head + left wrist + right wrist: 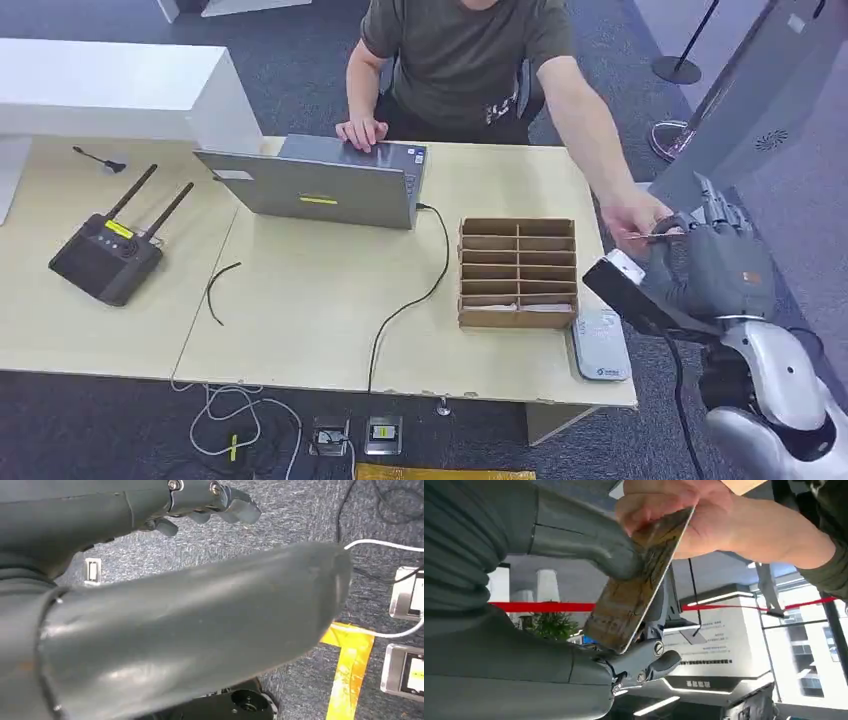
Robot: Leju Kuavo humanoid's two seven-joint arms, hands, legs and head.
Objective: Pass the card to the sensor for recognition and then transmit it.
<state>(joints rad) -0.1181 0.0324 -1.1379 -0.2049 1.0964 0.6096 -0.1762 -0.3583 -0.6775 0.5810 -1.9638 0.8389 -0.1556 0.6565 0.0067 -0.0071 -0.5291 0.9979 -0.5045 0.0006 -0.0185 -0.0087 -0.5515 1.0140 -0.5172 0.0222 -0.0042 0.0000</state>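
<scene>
Right robot hand [712, 268] raised past the right table [300, 310] edge, grasping the card [636, 587] between thumb and fingers [644, 662]. Person's hand [684, 515] pinches the card's far end at the same moment. White sensor [601, 344] lies flat at the table's near right edge, just beside the cardboard divider box [518, 272]. Left robot hand [200, 505] hangs over carpet, fingers apart, holding nothing. Farther back: laptop [320, 185], person's other hand [361, 131] on it; remote controller at left.
</scene>
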